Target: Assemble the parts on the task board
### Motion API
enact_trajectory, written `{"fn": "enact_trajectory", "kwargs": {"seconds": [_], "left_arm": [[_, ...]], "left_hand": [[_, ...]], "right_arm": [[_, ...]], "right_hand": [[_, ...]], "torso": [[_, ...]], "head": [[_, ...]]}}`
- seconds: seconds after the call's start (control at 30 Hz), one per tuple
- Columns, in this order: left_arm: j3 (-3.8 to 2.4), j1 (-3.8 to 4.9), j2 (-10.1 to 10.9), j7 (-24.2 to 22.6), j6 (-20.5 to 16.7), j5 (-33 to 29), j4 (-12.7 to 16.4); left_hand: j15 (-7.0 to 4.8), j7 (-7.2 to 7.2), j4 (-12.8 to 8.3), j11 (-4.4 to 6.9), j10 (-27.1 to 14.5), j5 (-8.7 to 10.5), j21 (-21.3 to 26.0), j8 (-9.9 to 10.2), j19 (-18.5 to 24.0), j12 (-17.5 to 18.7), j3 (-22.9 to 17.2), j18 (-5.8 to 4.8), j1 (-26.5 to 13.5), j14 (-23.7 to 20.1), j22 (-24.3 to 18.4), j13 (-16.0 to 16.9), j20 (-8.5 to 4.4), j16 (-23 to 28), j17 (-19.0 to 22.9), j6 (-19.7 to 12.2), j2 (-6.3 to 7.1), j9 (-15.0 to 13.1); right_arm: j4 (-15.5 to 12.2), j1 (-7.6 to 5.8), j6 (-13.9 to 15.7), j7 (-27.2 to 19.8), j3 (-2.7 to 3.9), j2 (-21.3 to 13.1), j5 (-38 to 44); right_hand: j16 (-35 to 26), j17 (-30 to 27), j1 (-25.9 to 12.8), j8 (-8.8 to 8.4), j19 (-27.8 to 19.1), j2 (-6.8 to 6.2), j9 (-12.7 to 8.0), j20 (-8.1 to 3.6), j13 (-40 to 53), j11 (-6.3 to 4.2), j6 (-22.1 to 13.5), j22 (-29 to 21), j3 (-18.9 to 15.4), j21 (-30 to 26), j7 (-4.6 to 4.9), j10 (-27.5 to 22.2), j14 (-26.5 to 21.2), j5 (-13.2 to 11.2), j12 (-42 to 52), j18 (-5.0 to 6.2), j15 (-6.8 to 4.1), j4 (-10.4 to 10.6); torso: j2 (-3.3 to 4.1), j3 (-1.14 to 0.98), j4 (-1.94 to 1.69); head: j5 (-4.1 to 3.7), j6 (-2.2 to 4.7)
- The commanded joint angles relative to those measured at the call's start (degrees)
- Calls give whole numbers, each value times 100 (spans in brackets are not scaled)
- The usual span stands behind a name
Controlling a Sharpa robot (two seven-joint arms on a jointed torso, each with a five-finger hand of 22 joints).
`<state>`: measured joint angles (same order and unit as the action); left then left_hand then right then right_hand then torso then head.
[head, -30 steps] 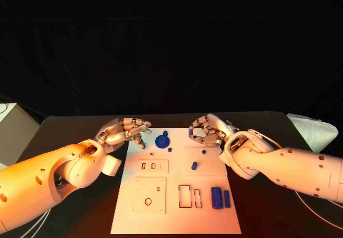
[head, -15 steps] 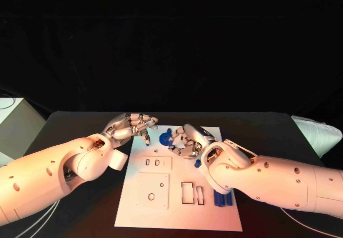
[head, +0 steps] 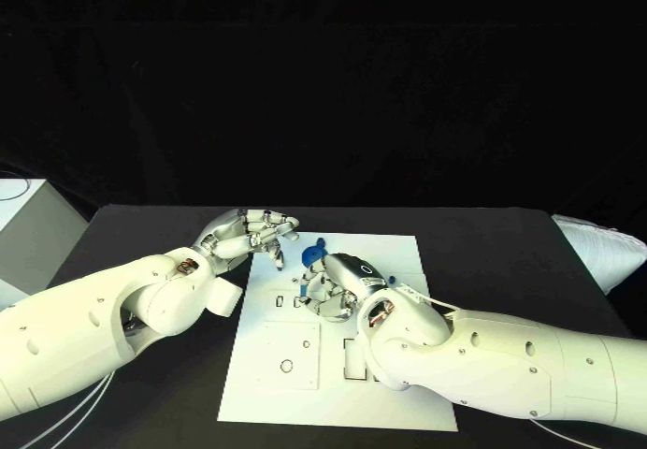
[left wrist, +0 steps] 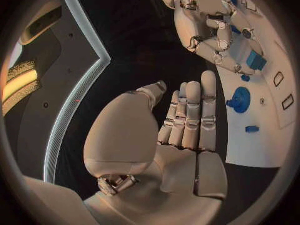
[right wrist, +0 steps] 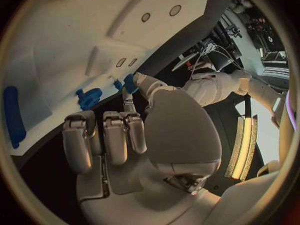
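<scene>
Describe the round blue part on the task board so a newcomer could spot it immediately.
Start at the white task board in the middle of the black table. Near its far edge, between the left hand and the right hand, sits the round blue part. It is a disc with a raised hub, broader than the small blue pieces nearby.

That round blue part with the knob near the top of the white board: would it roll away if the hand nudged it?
Probably not: the round blue part seems to lie flat on the task board. It looks stiff, likely light.
</scene>
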<state>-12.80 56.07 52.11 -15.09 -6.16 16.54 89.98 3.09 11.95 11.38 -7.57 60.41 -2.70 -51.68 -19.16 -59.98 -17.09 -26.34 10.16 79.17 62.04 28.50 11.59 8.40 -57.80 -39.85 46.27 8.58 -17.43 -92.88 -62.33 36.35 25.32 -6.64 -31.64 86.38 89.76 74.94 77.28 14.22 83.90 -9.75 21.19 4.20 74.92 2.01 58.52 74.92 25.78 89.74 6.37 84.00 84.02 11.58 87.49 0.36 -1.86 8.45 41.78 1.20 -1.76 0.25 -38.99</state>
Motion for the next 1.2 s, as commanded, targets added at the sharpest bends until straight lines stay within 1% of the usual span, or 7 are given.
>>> {"fn": "enact_trajectory", "kwargs": {"seconds": [0.03, 0.17, 0.27, 0.37, 0.57, 0.8, 1.2], "left_arm": [[-4, 2, -8, -21, 64, -1, 16], [-4, 2, -17, -22, 69, -1, 12], [-4, 2, -20, -21, 73, -1, 11], [-4, 2, -19, -21, 74, -1, 9], [-4, 2, -16, -21, 77, -1, 10], [-4, 2, -17, -18, 80, -1, 10], [-4, 2, -21, -7, 97, -1, 9]], "left_hand": [[13, 14, -8, 1, -22, -20, -31, -35, 34, -33, -39, 38, -21, -40, 9, 6, 0, -27, 5, -35, -22, -6], [13, 14, -8, 1, -22, -20, -31, -35, 34, -33, -39, 38, -21, -40, 9, 6, 0, -27, 5, -35, -22, -6], [13, 14, -8, 1, -22, -20, -31, -35, 34, -33, -39, 38, -21, -40, 9, 6, 0, -27, 5, -35, -22, -6], [13, 14, -8, 1, -22, -20, -31, -35, 34, -33, -39, 38, -21, -40, 9, 6, 0, -27, 5, -35, -22, -6], [13, 14, -8, 1, -22, -20, -31, -35, 34, -33, -39, 38, -21, -40, 9, 6, 0, -27, 5, -35, -22, -6], [13, 14, -8, 1, -22, -20, -31, -35, 34, -33, -39, 38, -21, -40, 9, 6, 0, -27, 5, -35, -22, -6], [13, 14, -8, 1, -22, -20, -31, -35, 34, -33, -39, 38, -21, -40, 9, 6, 0, -27, 5, -35, -22, -6]], "right_arm": [[31, 38, 26, 176, 2, 53, 409], [74, 76, 6, 197, -2, 113, 518], [112, 111, 13, 243, -6, 147, 693], [145, 133, 11, 275, -9, 159, 871], [209, 163, -27, 319, -17, 174, 1079], [262, 214, -69, 314, -24, 211, 1136], [340, 265, -109, 280, -32, 262, 1147]], "right_hand": [[24, 1506, -46, 99, 601, 21, 229, -41, 1279, -21, 4, 1493, 19, 9, -8, 367, 598, 39, -10, -32, -30, 14], [24, 1506, -60, 109, 603, 2, 232, -41, 1285, -23, 3, 1497, 20, 13, -10, 374, 598, 54, -3, -33, -31, 11], [24, 1506, -60, 109, 603, 2, 232, -41, 1285, -23, 3, 1497, 20, 13, -10, 374, 598, 54, -3, -33, -31, 11], [24, 1506, -68, 113, 602, -10, 234, -41, 1282, -24, 1, 1495, 19, 11, -10, 371, 598, 59, -6, -32, -32, 9], [24, 1506, -73, 118, 605, -28, 235, -42, 1282, -25, -1, 1499, 20, 15, -12, 372, 598, 62, -6, -33, -33, 1], [24, 1506, -76, 121, 606, -37, 236, -42, 1287, -26, -2, 1501, 20, 18, -12, 376, 598, 62, 0, -34, -33, -2], [24, 1506, -85, 126, 603, -49, 238, -43, 1284, -26, -3, 1497, 20, 12, -12, 373, 598, 61, -4, -33, -34, -4]], "torso": [[7, -2, -4], [4, 1, 0], [6, -2, 6], [7, -5, 5], [2, -1, 4], [6, -7, -5], [4, -9, 9]], "head": [[13, -30], [21, -45], [30, -59], [32, -70], [29, -87], [32, -115], [60, -135]]}}
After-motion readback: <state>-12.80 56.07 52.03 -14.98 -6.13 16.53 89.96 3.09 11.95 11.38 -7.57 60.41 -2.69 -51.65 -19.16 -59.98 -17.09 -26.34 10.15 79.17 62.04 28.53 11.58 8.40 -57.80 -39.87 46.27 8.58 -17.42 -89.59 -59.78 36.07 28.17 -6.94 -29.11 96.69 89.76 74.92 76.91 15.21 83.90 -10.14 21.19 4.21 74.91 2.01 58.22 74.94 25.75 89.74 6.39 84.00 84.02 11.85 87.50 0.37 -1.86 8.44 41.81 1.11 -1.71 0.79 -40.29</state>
